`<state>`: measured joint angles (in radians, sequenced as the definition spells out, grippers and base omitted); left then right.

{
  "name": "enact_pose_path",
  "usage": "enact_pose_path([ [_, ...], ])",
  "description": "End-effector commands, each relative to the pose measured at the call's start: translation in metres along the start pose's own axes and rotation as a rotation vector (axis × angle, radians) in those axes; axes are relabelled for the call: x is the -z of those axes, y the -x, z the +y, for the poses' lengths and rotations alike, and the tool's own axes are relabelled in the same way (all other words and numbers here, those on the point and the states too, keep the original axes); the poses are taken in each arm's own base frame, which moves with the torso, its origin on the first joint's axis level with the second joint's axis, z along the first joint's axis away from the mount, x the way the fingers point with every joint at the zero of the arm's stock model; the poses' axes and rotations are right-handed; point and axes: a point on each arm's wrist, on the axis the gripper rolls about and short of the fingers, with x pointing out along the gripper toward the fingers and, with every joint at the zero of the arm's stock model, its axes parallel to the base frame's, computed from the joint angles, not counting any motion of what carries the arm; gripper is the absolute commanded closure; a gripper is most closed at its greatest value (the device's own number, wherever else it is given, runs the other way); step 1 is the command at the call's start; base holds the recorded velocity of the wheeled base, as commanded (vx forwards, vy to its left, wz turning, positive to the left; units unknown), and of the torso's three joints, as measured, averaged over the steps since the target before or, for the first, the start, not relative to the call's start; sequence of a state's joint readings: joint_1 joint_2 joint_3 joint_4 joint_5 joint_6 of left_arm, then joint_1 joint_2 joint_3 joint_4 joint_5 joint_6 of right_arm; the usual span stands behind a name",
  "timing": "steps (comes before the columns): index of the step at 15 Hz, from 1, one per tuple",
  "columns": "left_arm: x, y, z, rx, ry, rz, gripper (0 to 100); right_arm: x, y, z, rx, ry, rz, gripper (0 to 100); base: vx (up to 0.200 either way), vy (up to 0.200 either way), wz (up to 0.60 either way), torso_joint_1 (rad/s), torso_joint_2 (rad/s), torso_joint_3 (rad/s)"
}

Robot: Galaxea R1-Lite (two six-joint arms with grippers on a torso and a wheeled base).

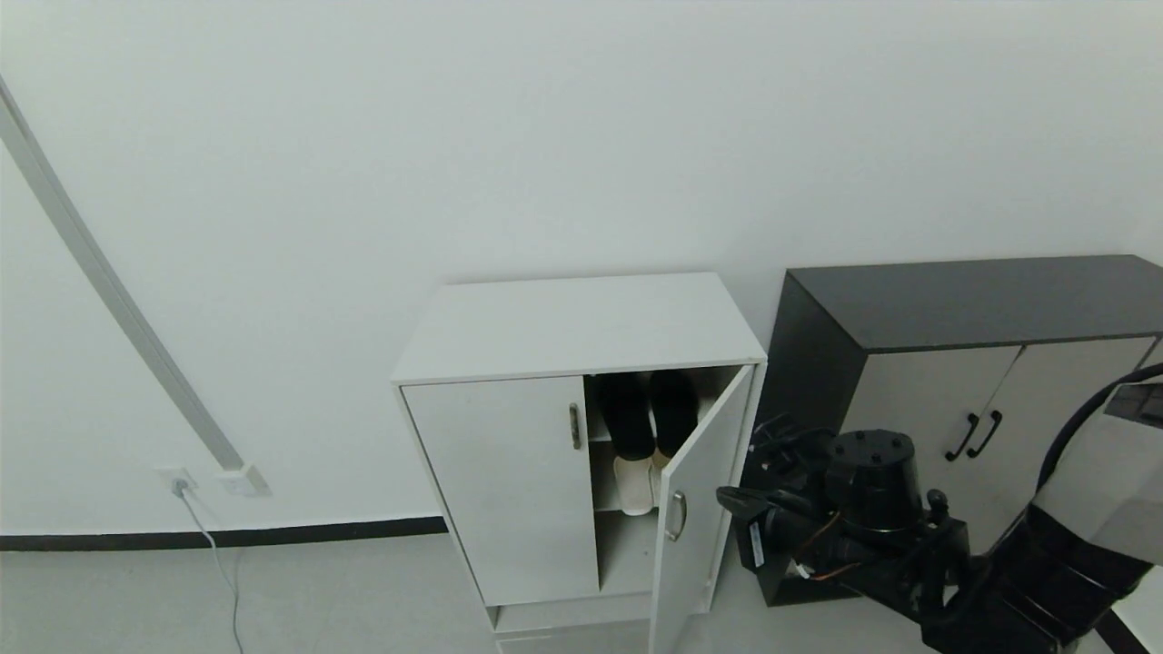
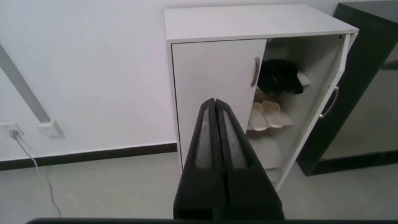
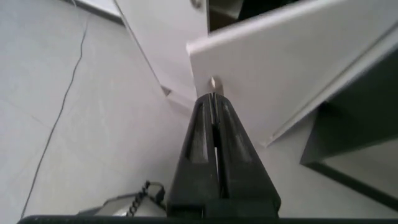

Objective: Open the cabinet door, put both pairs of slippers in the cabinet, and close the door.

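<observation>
Although the right-hand door of the white cabinet stands ajar, it screens the right part of the interior. I can make out only part of the black slippers on the upper shelf and of the white slippers on the shelf below.

The right gripper is closed and empty, its tips just beside the door's handle; I cannot tell whether they touch. The left gripper is likewise closed and empty, well in front of the cabinet.

A dark cabinet on the right is cut off at the frame edge.

The wall is white, with black skirting above the grey floor. A slanted conduit ends beside a socket, from which a cable runs to the floor.
</observation>
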<state>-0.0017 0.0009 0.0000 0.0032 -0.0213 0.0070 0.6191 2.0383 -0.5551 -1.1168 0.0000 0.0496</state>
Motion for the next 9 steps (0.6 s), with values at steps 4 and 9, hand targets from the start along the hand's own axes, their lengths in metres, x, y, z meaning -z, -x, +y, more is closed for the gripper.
enact_pose_path([
  [4, 0.0, 0.0, 0.0, 0.0, -0.001, -0.001, 100, 0.019, 0.017, 0.001, -0.002, 0.001, 0.054, 100, 0.15, 0.0, 0.0, -0.004, 0.0, 0.001],
  [9, 0.0, 0.0, 0.0, 0.0, -0.002, 0.001, 100, 0.033, 0.01, -0.001, 0.005, -0.005, 0.083, 100, 0.0, 0.0, 0.0, 0.0, 0.0, 0.0],
])
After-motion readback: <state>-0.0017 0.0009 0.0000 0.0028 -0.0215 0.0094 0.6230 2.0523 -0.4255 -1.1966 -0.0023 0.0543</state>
